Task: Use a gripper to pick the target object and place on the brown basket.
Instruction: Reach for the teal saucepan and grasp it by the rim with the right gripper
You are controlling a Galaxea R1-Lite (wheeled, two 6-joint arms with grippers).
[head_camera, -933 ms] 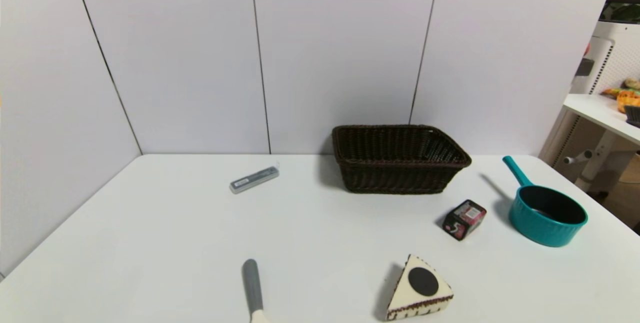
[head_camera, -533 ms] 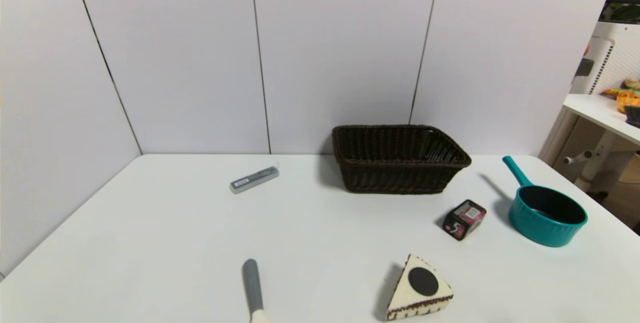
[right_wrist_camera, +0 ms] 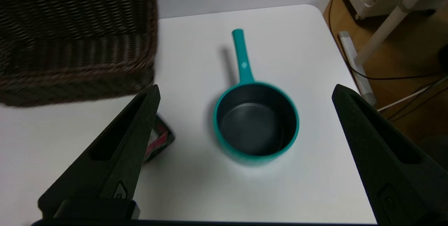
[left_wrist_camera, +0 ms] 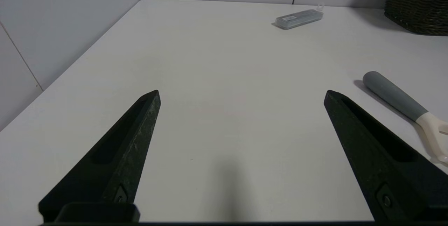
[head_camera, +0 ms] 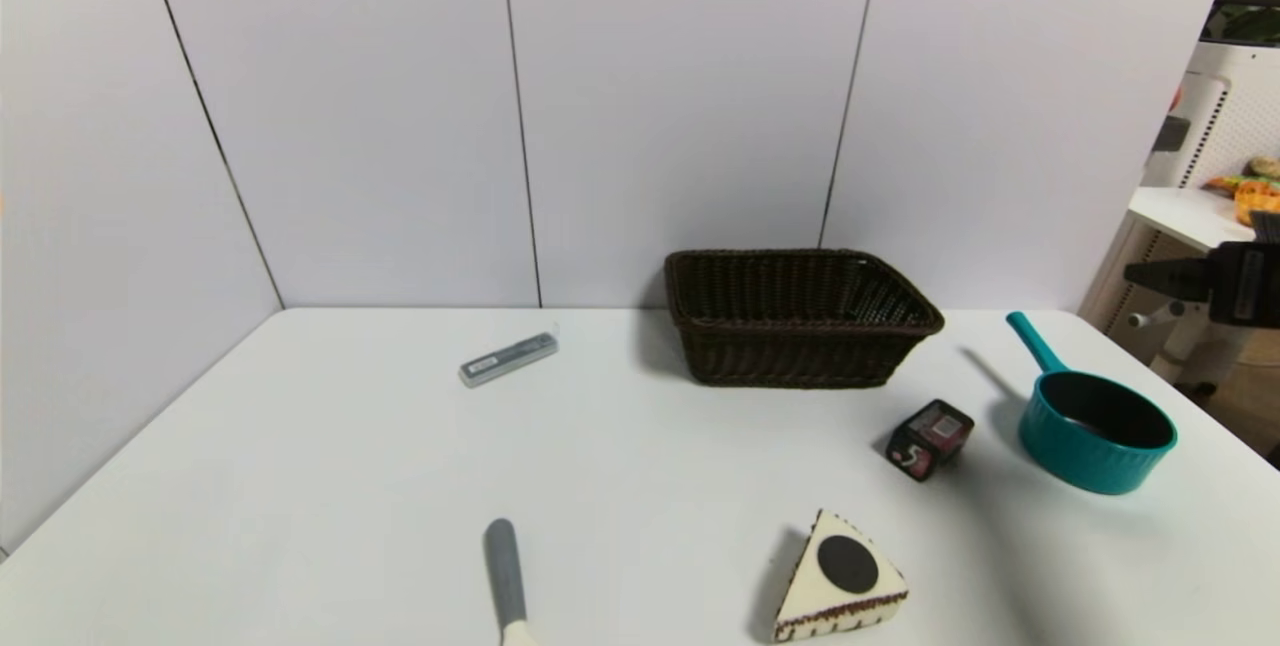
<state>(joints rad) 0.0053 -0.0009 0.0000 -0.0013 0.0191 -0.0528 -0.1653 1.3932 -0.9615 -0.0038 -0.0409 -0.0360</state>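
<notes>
The teal saucepan [head_camera: 1095,431] stands on the white table at the right, handle pointing away from me. The brown basket [head_camera: 790,361] stands at the back centre, to the pan's left. My right gripper [head_camera: 1150,277] enters at the right edge, high above the pan. In the right wrist view it [right_wrist_camera: 245,89] is open and empty, and the saucepan [right_wrist_camera: 257,124] lies below between its spread fingers with the basket [right_wrist_camera: 70,54] to one side. My left gripper [left_wrist_camera: 241,93] is open and empty over bare table near the front left.
A black-and-pink cube box [head_camera: 930,438] sits just left of the pan. A cake-slice toy [head_camera: 840,576] lies near the front. A grey case [head_camera: 508,358] lies at the back left and a grey-handled tool [head_camera: 505,571] at the front. The table's right edge is close to the pan.
My right gripper has come into the head view at the right edge, above the pan. The objects on the table have not moved.
</notes>
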